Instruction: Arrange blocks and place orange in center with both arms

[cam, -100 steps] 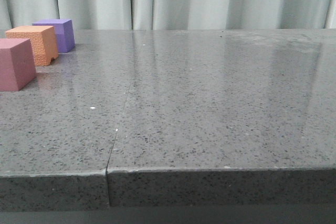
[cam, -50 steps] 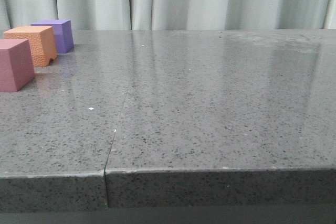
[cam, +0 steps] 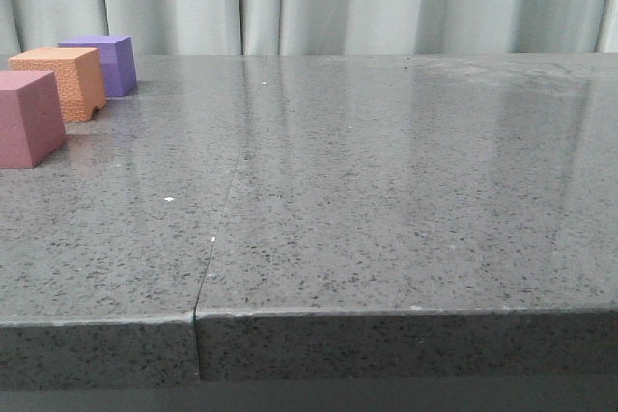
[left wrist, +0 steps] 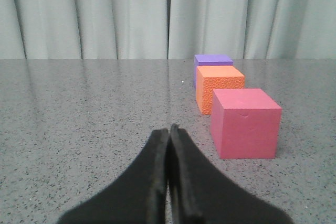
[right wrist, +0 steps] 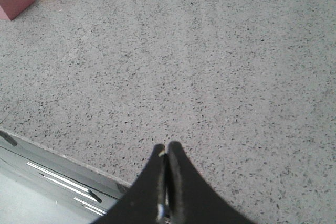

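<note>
Only from the wrist views do both arms' jaws show, pressed together empty.

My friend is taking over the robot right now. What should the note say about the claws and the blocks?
Left claw: shut, holding nothing, low over the table, just short of the pink block.
Right claw: shut, holding nothing, near the table's front edge.
Blocks: in a row at the table's far left, pink nearest, orange block in the middle, purple block farthest.
Done: orange already sits between the other two.
Left: probably nothing; check the row's spacing.
</note>
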`<action>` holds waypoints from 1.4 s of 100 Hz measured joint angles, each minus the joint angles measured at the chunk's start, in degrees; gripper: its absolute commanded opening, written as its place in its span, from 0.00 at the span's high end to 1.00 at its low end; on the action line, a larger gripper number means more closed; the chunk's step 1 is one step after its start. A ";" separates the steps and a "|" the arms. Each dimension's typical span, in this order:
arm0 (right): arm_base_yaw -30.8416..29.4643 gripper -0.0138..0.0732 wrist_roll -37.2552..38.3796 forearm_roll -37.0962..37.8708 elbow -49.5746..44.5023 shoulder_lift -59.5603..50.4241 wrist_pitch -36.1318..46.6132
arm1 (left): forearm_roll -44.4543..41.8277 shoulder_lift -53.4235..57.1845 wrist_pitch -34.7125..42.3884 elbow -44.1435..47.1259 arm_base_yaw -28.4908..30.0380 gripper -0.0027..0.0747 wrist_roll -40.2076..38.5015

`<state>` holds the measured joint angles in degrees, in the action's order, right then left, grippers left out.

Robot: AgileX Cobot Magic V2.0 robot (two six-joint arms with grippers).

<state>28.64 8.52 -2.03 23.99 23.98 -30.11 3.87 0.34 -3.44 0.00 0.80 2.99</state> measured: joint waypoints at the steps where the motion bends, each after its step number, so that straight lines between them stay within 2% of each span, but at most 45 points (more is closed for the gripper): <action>1: 0.00 0.92 0.00 0.00 0.00 0.00 0.00 | 0.00 0.00 0.00 0.00 0.00 0.99 0.00; 67: 0.00 0.92 0.00 0.52 0.00 0.00 0.00 | 0.00 0.00 0.00 0.00 0.00 0.99 0.00; 77: -0.32 0.92 0.00 0.57 -0.95 0.00 2.72 | 0.00 0.00 0.00 0.00 0.00 0.99 0.00; 89: -3.91 0.92 0.00 0.57 -4.03 -0.37 10.57 | 0.00 0.00 0.00 0.00 0.00 0.99 0.00; 112: -15.12 0.92 0.00 2.03 -14.77 -6.41 27.84 | 0.00 0.00 0.00 0.00 0.00 0.99 0.00; 127: -21.48 0.92 0.00 3.47 -20.40 -12.97 30.84 | 0.00 0.00 0.00 0.00 0.00 0.99 0.00; 140: -24.73 0.92 0.00 3.45 -24.19 -18.84 31.08 | 0.00 0.00 0.00 0.00 0.00 0.99 0.00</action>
<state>3.91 8.52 1.42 -0.20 5.14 0.97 3.87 0.34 -3.44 0.00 0.80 2.99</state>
